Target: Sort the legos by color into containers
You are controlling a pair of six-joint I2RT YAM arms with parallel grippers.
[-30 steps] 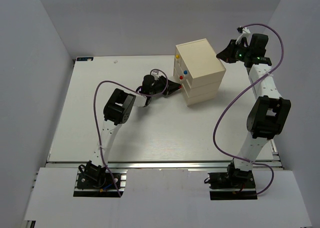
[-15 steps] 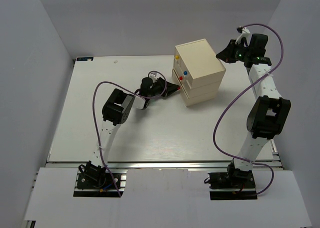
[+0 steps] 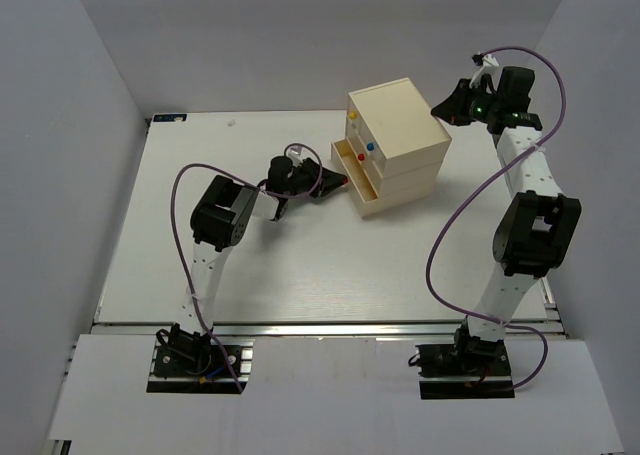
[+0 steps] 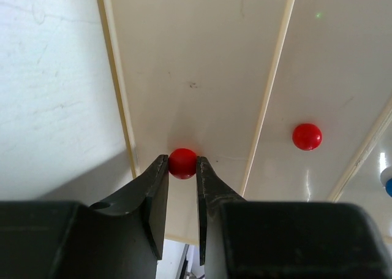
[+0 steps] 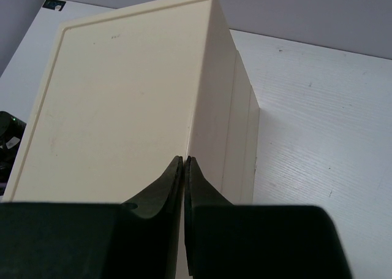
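The left arm has drawn back to the left, and the lowest drawer (image 3: 350, 187) now stands further out of the chest (image 3: 400, 125) than a second ago. The left tool (image 4: 182, 161) pinches that drawer's red knob (image 4: 182, 164) between its fingertips, low over the desk (image 3: 300, 265). On the drawer front beside it sits another red knob (image 4: 307, 137), and a blue knob (image 4: 386, 178) shows at the edge of the left wrist view. The chest stands at the far middle of the desk. The right tool (image 5: 184, 162), its fingers pressed together, rests at the chest's top edge on the far right side.
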